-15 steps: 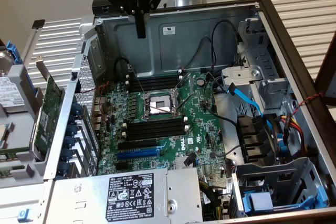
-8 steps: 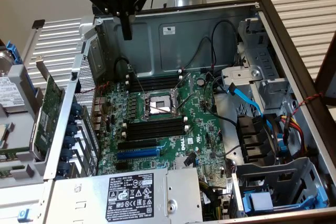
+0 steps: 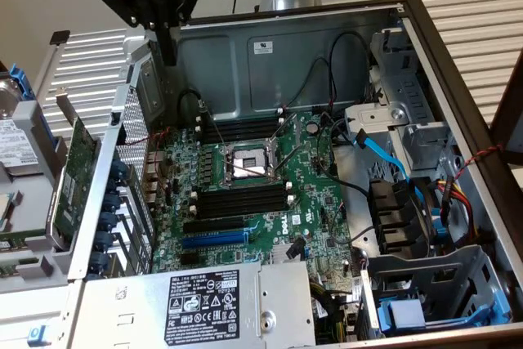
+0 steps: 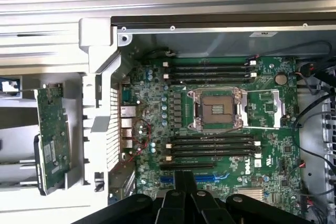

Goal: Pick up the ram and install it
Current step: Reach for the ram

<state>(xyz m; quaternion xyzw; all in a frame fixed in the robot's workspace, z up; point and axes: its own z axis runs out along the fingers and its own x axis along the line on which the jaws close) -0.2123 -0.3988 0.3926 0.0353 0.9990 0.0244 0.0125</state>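
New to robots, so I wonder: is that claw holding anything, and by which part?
Nothing is held. The gripper is shut with nothing between its fingers, hanging above the open computer case.

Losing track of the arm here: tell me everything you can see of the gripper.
The gripper is black: bulky linkages narrowing to two slim fingers pressed shut, nothing seen between them. It points down and hangs above the open computer case, near its back corner on the exterior view's left, clear of the motherboard.

green motherboard (image 3: 320,202), black slots (image 3: 241,199), blue cable (image 3: 382,153)
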